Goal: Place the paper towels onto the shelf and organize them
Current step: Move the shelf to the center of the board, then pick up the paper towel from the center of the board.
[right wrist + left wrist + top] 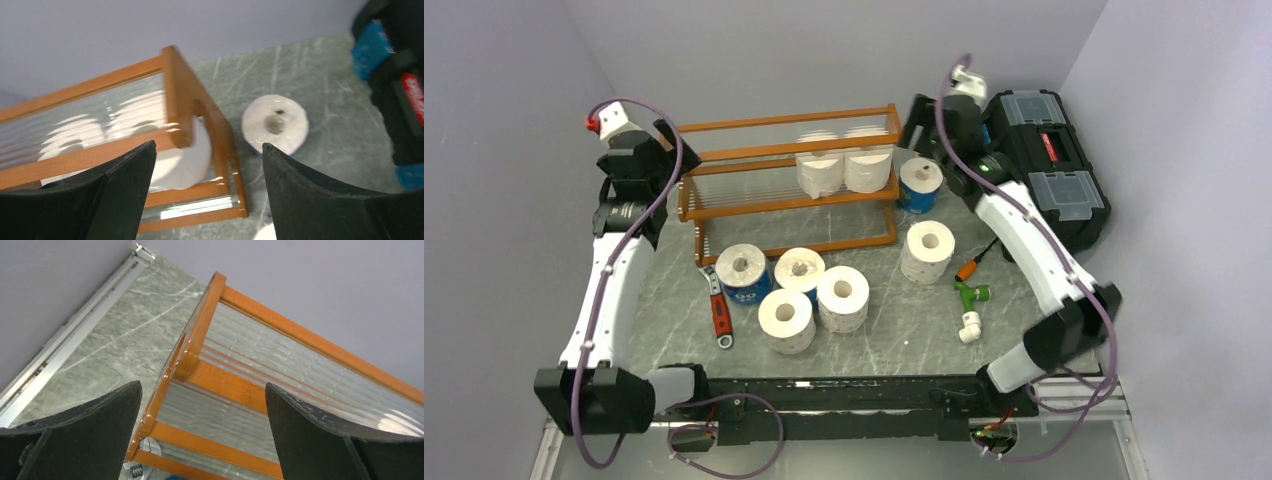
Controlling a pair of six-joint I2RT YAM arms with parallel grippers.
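The shelf (764, 152) stands at the back of the table. Two white paper towels (821, 170) (870, 162) stand inside it near its right end. A blue-wrapped roll (920, 185) and a white roll (928, 250) stand on the table right of the shelf. Several more rolls (800, 290) cluster in front of it. My left gripper (679, 150) hovers open and empty over the shelf's left end (200, 335), its midpoint (202, 386) above the slats. My right gripper (919, 125) (207, 146) hangs open and empty above the shelf's right end (180, 90), with a roll (275, 125) below on the table.
A black toolbox (1044, 160) sits at the back right, close to the right arm. A red-handled wrench (720, 310) lies front left of the rolls. A green and white nozzle (971, 305) and an orange-handled screwdriver (976, 262) lie front right. Walls close in on three sides.
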